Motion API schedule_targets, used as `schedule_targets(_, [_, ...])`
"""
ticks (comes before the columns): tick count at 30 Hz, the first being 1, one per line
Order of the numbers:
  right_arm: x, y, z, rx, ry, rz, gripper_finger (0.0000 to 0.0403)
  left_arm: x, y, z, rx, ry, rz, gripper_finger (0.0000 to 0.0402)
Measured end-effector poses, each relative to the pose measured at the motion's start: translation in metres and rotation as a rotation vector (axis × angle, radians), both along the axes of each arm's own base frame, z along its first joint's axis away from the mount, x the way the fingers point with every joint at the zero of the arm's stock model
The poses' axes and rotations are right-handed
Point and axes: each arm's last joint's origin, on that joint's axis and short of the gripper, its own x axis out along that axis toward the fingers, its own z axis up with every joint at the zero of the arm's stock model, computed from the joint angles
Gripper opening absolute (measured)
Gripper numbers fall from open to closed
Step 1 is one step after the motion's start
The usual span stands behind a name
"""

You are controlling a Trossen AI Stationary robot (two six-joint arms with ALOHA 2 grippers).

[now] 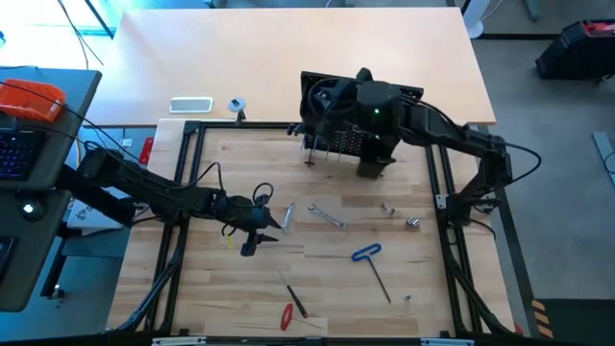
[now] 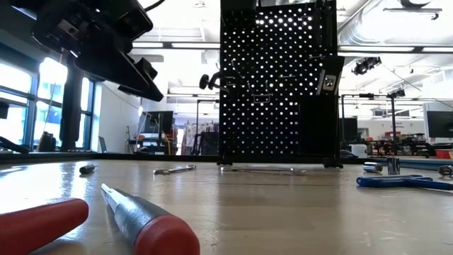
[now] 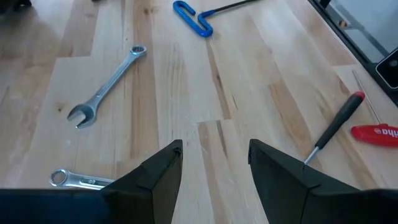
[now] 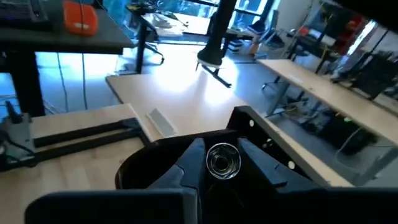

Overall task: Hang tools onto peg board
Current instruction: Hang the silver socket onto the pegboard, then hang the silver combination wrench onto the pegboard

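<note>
Hovering, left arm: the left gripper (image 3: 214,168) hangs well above the pale wooden table (image 1: 365,288) on its left half, its two dark fingers (image 3: 163,180) spread apart with bare wood between them and nothing held.
Right arm: the right gripper (image 4: 217,163) sits up at the top edge of the black upright perforated peg board (image 2: 276,85), at the far middle of the table; its fingers stand narrow around a small round shiny metal piece (image 4: 222,159), and what kind of tool that is cannot be told.
Peg board: stands upright at the table's far side, with thin wire hooks (image 2: 244,74) sticking out of its face.
Wrenches: one silver open-ended wrench (image 3: 106,86) lies flat near the table's middle; a second silver wrench (image 3: 78,180) lies just beside the left gripper's finger, partly hidden by it.
Hex key: the blue-handled hex key with a dark shaft (image 1: 372,264) lies flat to the right of centre, well apart from both grippers.
Screwdrivers: a thin dark-shafted screwdriver with a red tip (image 3: 336,127) and a red-handled screwdriver (image 3: 376,134) lie side by side at the near edge.
Small parts: two small metal bits (image 1: 400,215) rest on the table between the peg board and the hex key.
</note>
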Motion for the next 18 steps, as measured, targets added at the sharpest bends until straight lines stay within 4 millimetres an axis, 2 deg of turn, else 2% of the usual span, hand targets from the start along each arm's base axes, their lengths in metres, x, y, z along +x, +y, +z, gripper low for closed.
schedule_targets(5, [-0.0008, -0.0028, -0.0014, 0.023, 0.004, 0.012, 0.0073, 0.0, 0.0, 0.0, -0.008, 0.002, 0.006, 0.0176])
schedule_targets(13, [-0.001, -0.0027, -0.0011, 0.023, 0.002, 0.012, 0.0154, 0.0006, 0.0002, 0.0008, -0.018, -0.006, 0.025, 0.0176])
schedule_targets(18, [-0.0035, -0.0022, 0.0014, 0.026, -0.011, 0.001, 0.0184, 0.0007, 0.0002, 0.001, -0.025, -0.008, 0.03, 0.0176])
